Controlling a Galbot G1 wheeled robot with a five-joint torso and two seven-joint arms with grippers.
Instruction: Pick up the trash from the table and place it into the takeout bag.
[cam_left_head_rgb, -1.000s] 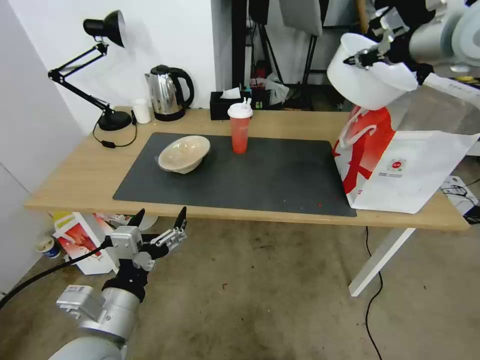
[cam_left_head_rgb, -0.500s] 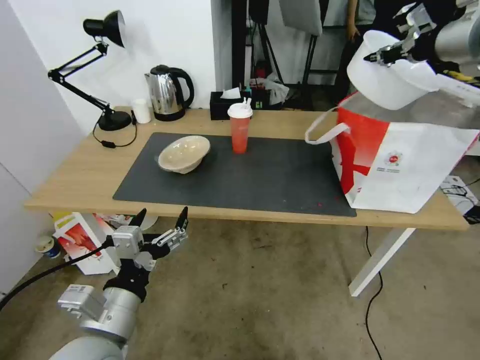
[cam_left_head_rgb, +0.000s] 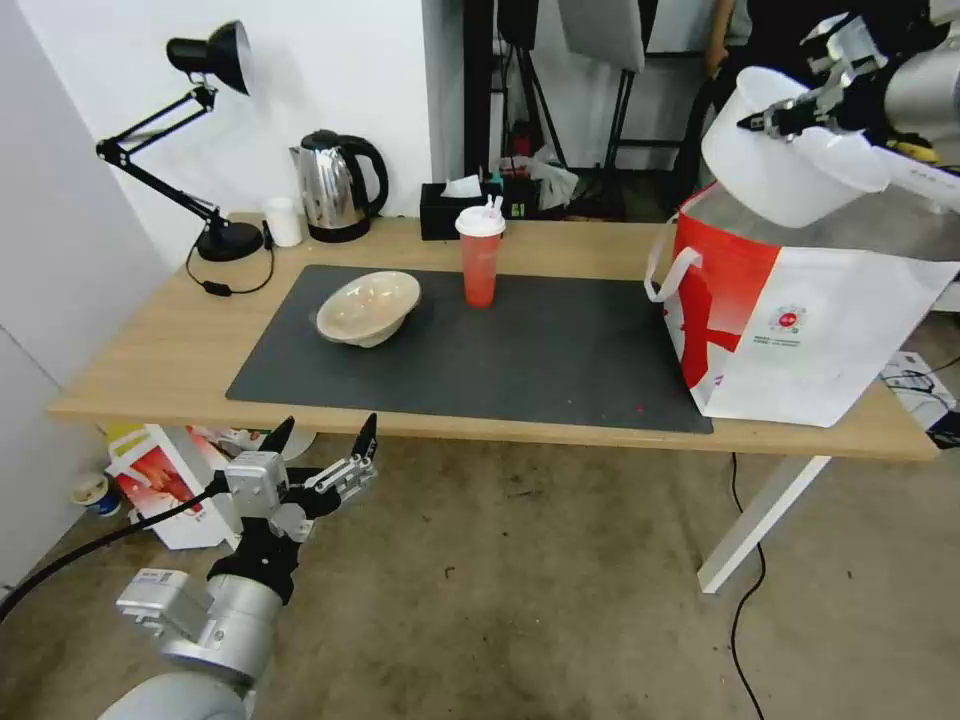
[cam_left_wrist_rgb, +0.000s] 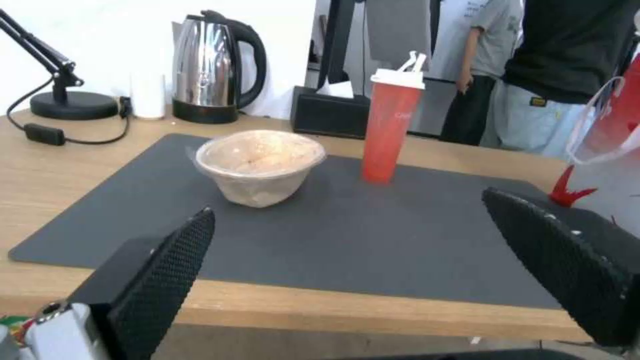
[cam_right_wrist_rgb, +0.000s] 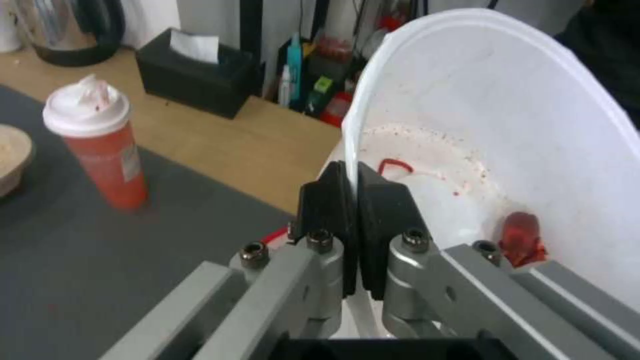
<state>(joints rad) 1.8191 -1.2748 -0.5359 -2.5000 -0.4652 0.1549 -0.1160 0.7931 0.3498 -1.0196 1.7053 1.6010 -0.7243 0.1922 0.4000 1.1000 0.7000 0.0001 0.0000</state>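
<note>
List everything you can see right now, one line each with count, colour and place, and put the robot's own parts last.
large bowl: 1, white with red scraps, held above the takeout bag's mouth
takeout bag: 1, white with red side, right end of table
drink cup: 1, red with white lid, back of mat
shallow bowl: 1, beige, left part of mat
mat: 1, dark grey, on table
table: 1, light wood
kettle: 1, steel and black, back left
small cup: 1, white, beside kettle
desk lamp: 1, black, back left
tissue box: 1, black, back edge
right pincer: shut on the large bowl's rim
left pincer: open, in front of the table's front edge
</note>
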